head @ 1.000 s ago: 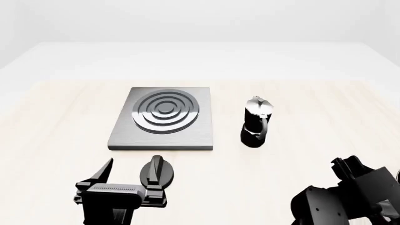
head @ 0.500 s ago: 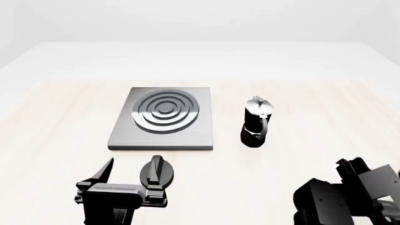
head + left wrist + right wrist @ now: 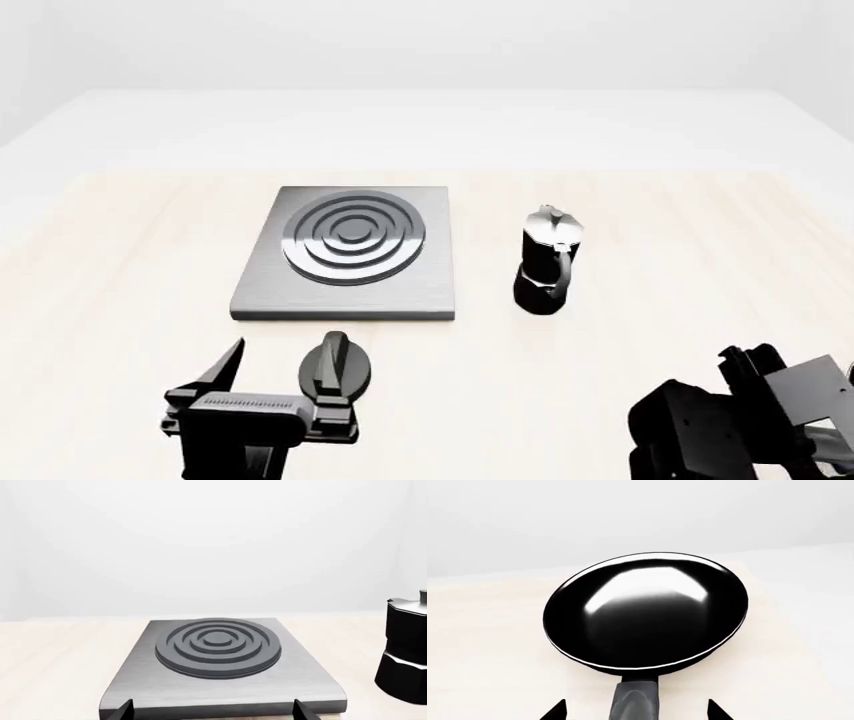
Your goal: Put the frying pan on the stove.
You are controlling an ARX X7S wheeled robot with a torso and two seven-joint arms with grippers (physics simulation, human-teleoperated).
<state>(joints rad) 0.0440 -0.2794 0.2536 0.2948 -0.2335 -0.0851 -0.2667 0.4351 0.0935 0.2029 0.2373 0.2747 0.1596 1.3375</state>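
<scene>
Pan at the right gripper, stove bare

Frying pan (image 3: 646, 612) fills the right wrist view: a round, glossy black bowl with bright reflections on its inside and nothing in it. Its dark handle (image 3: 635, 700) runs back from the rim toward the camera and passes between the two fingertips (image 3: 555, 712) of the right gripper (image 3: 635, 711). Those tips stand apart on either side of the handle, with a visible gap to it on both sides, so the jaws are spread and not clamped. The pan sits on the pale wooden table (image 3: 474, 630).

In the head view only a sliver of the pan's black rim shows at the right edge; the right arm's black body (image 3: 741, 420) appears at the lower right corner.

The stove (image 3: 350, 252) lies flat on the table (image 3: 120, 290), a square grey plate with a dark ringed burner (image 3: 355, 236) that carries nothing. A black-and-silver moka pot (image 3: 549, 260) stands upright just beside the stove's right edge, apart from it. A small black knob (image 3: 336, 366) rests near the stove's front edge.

The left gripper (image 3: 262, 385) hovers low in front of the stove, its fingertips (image 3: 124, 711) spread wide and holding nothing.
</scene>
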